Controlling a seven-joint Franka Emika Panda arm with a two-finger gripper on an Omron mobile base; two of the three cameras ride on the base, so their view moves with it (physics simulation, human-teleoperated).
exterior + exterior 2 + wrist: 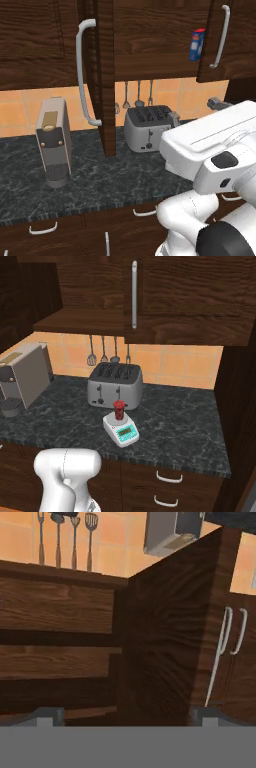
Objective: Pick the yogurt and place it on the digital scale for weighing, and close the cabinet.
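One small dark red cylindrical yogurt cup [119, 410] is seen standing upright on the round platform of one flat white digital scale [121, 431], which lies on the dark marbled stone counter [180, 426] just in front of one silver four-slot toaster [114, 386]. The dark brown wooden wall cabinet [150, 35] is seen with two doors, each bearing one long pale bar handle; the left door [102, 75] stands open, edge-on. One tall blue box with a red top [197, 44] is seen inside. Four utensils [104, 351] hang on the tiled wall. One grey coffee machine [54, 142] stands at the left. The gripper [125, 714] is spread wide, holding nothing, facing the open door.
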